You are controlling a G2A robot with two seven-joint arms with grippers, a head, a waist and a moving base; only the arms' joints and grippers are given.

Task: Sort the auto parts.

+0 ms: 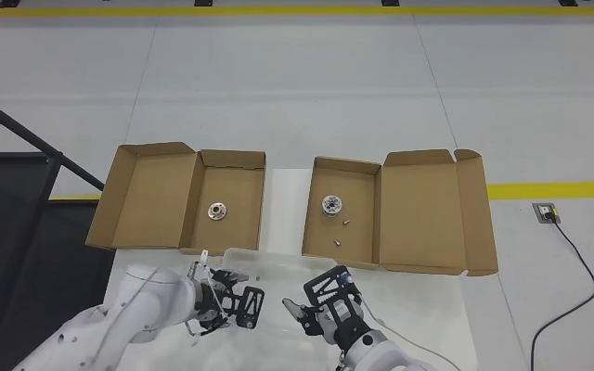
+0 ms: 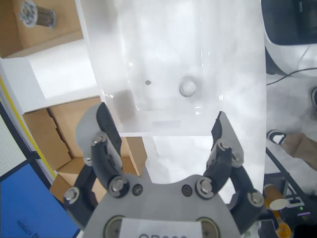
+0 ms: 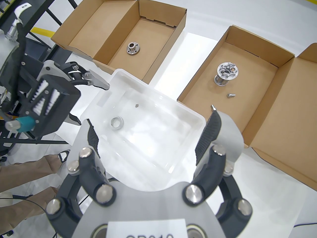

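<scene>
The metal ring [image 3: 116,123] lying flat in the tray [image 3: 99,92] at the counter's near middle looks stiff, light and slick (pinch across its outer rim), with the left tool [image 2: 161,115] and right tool [image 3: 152,120] both spread, empty.

Right gripper [image 3: 152,121] at frame centre, jaws wide apart, over white tray [image 3: 99,100]. Metal ring [image 3: 116,123] and small dark speck [image 3: 136,105] inside tray. Beyond tray: first cardboard box [image 3: 153,40] holds flanged hub [image 3: 132,48]; second cardboard box [image 3: 247,100] holds cylindrical part [image 3: 226,73] and two screws [image 3: 231,95].

Pale grey floor [image 1: 278,74] crossed by yellow lines [image 1: 278,10].
</scene>
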